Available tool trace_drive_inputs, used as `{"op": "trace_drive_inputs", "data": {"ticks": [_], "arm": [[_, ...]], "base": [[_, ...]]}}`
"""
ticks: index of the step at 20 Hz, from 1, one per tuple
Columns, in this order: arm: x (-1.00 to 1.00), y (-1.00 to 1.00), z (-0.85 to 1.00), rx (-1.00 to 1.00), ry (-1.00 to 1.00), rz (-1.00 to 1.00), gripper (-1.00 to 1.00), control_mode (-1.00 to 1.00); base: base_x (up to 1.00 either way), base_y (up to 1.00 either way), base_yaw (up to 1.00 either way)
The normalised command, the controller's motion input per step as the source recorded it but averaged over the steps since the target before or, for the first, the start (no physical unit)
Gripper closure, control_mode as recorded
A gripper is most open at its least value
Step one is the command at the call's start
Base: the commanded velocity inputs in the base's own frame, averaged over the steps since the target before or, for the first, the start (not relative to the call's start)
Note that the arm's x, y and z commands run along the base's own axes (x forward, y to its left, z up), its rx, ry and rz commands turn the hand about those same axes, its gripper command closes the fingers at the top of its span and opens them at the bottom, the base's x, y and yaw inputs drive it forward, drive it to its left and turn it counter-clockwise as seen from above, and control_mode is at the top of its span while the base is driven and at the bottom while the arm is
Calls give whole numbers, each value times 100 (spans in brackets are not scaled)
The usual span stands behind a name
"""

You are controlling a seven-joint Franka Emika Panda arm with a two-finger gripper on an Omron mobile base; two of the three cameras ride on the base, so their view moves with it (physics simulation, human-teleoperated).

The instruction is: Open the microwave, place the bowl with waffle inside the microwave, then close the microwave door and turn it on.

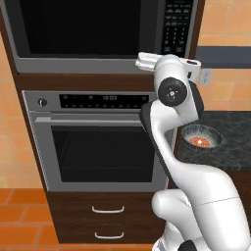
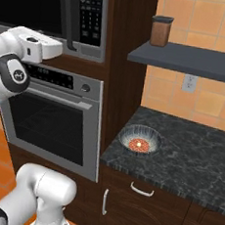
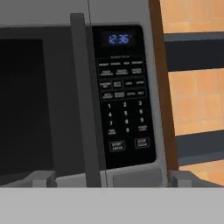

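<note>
The microwave [image 3: 122, 100] has a matt silver metal-looking frame and glossy black keypad; the tabletop [image 2: 188, 162] looks like speckled dark polished stone.

count of things in front of you

you have one microwave [image 1: 93, 34], one oven [image 1: 100, 142], one bowl [image 2: 140, 139] holding one waffle [image 2: 139, 145], one brown canister [image 2: 161, 31] on one shelf [image 2: 198, 62], at least three drawers [image 1: 108, 218], and one wall outlet [image 2: 188, 82].

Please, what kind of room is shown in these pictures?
Most likely a home kitchen: a built-in microwave sits above an oven, beside a dark stone counter with tiled wall.
</note>
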Motion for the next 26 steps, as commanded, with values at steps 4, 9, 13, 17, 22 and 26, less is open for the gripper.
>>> {"op": "trace_drive_inputs", "data": {"ticks": [4, 9, 13, 17, 22, 26], "arm": [[41, -1, -13, -5, 0, 0, -100, -100], [39, -4, 0, 0, 0, 0, -100, -100], [43, -12, -1, -1, 6, 0, -100, -100], [47, 0, -2, -6, 2, 0, -100, -100], [46, 0, -3, -6, 0, 0, -100, -100], [48, 0, -9, -5, 0, 0, -100, -100]], "base": [[0, 0, 0], [0, 0, 0], [0, 0, 0], [0, 0, 0], [0, 0, 0], [0, 0, 0]]}}
